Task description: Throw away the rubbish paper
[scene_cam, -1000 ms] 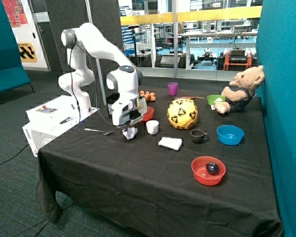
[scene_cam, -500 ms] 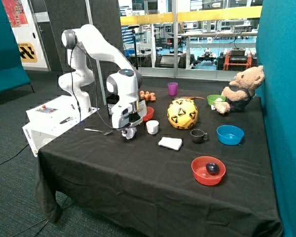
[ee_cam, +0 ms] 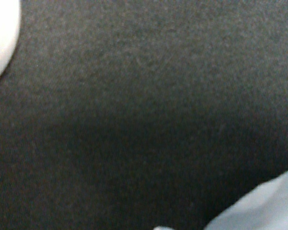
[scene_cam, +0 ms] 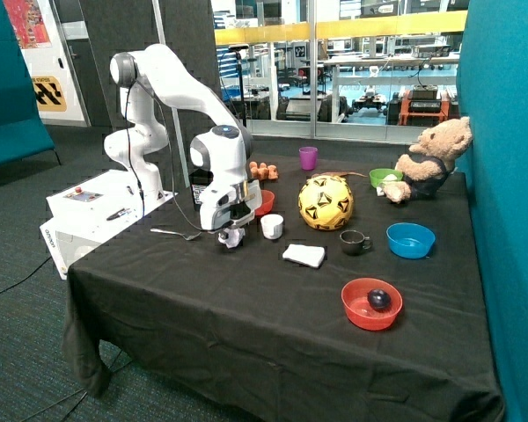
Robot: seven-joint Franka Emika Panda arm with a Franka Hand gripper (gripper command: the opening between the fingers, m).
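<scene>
Sitting directly under the gripper (scene_cam: 231,232), the rubbish paper (scene_cam: 232,237) touches it; finger state unclear.

A matt black cloth (scene_cam: 246,308) with a fine weave covers the tabletop. The paper wad (scene_cam: 232,236) is white and wrinkled. The arm's shell (scene_cam: 172,75) is smooth glossy white plastic, the spoon (scene_cam: 174,234) shiny metal, the bear (scene_cam: 431,158) plush.

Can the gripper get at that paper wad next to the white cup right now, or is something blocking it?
Probably yes: the gripper is right down on the paper wad, with the white cup and spoon standing clear on either side.
</scene>
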